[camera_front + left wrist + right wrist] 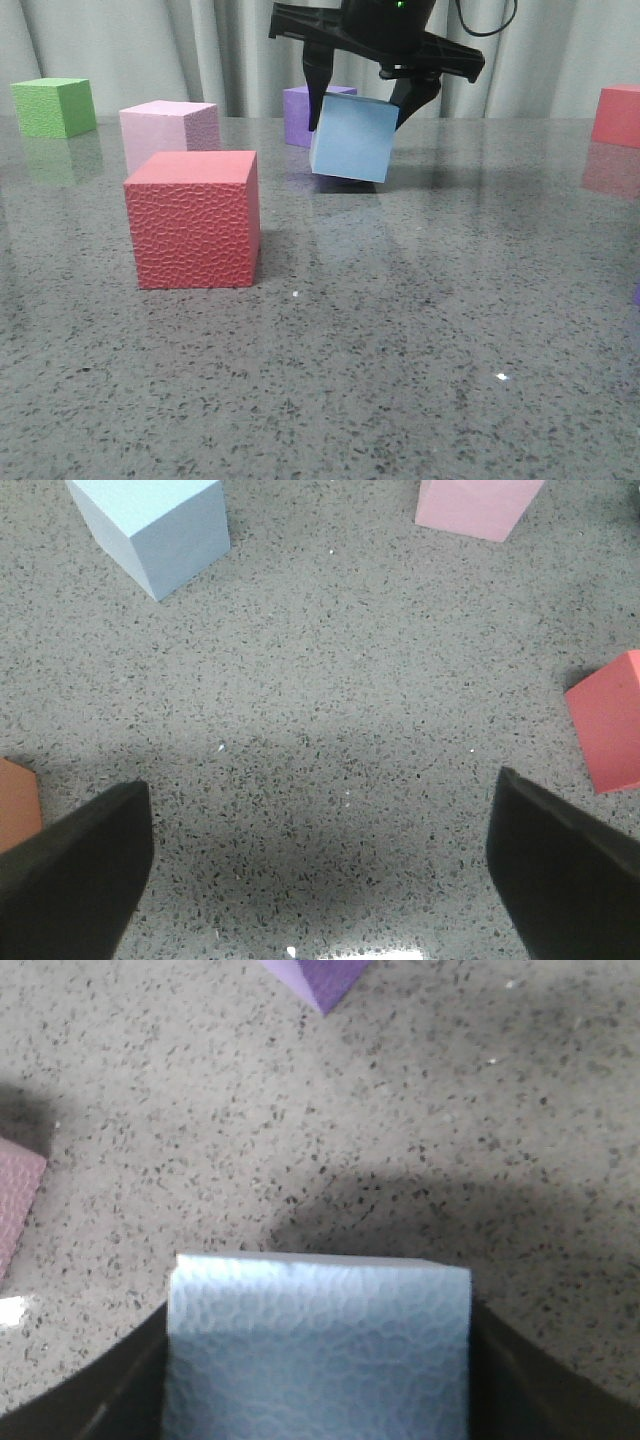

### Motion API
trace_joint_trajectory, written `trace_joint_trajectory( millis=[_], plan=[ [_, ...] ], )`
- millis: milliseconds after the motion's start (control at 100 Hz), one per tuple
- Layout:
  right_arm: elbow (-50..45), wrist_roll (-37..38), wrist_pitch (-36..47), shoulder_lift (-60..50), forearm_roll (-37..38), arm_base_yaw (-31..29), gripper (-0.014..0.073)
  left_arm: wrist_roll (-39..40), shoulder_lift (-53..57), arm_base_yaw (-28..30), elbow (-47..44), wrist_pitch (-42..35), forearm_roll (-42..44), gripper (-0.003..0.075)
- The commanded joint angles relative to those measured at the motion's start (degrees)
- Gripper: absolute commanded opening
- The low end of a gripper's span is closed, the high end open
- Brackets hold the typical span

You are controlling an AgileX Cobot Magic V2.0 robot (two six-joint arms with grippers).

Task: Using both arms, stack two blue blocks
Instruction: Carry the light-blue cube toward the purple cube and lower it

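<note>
My right gripper (360, 117) is shut on a pale blue block (352, 142) and holds it tilted, just above the table at the back middle. In the right wrist view the block (318, 1350) fills the space between the two black fingers (120, 1395). My left gripper (320, 870) is open and empty over bare table, its fingers (75, 870) spread wide. A second pale blue block (150, 525) rests on the table well ahead of the left gripper, apart from it. The left gripper does not show in the front view.
A red textured cube (192, 220) stands front left, a pale pink cube (168, 132) behind it, a green cube (55, 106) far left, a purple cube (300, 115) behind the held block, a red cube (616, 115) far right. The left wrist view shows pink (475, 505), red (610, 720) and orange (15, 800) cubes.
</note>
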State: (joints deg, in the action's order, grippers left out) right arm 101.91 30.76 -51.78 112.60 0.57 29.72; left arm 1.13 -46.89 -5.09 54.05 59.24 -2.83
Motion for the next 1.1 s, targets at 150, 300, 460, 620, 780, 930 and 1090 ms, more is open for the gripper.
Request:
trace_joint_trajectory(
  millis=[150, 300, 460, 620, 780, 930, 1090],
  plan=[
    [1.9, 1.1, 2.4, -3.5, 1.5, 0.0, 0.0320, 0.0, 0.1, -0.2, 2.0, -2.3, -0.4, 0.0640],
    [1.9, 1.1, 2.5, -3.5, 1.5, 0.0, 0.0320, 0.0, 0.1, -0.2, 2.0, -2.0, -0.4, 0.0640],
    [1.9, 1.1, 3.7, -3.5, 1.5, 0.0, 0.0320, 0.0, 0.1, -0.2, 2.0, -1.6, -0.4, 0.0640],
    [1.9, 1.1, 3.9, -3.5, 1.5, 0.0, 0.0320, 0.0, 0.1, -0.2, 2.0, -1.6, -0.4, 0.0640],
    [1.9, 1.1, 4.0, -3.5, 1.5, 0.0, 0.0320, 0.0, 0.1, -0.2, 2.0, -1.6, -0.4, 0.0640],
    [1.9, 1.1, 4.0, -3.5, 1.5, 0.0, 0.0321, 0.0, 0.1, -0.2, 2.0, -1.6, -0.4, 0.0640],
    [1.9, 1.1, 3.9, -3.5, 1.5, 0.0, 0.0386, 0.0, 0.1, -0.2, 2.0, -1.6, -0.4, 0.0640]
  ],
)
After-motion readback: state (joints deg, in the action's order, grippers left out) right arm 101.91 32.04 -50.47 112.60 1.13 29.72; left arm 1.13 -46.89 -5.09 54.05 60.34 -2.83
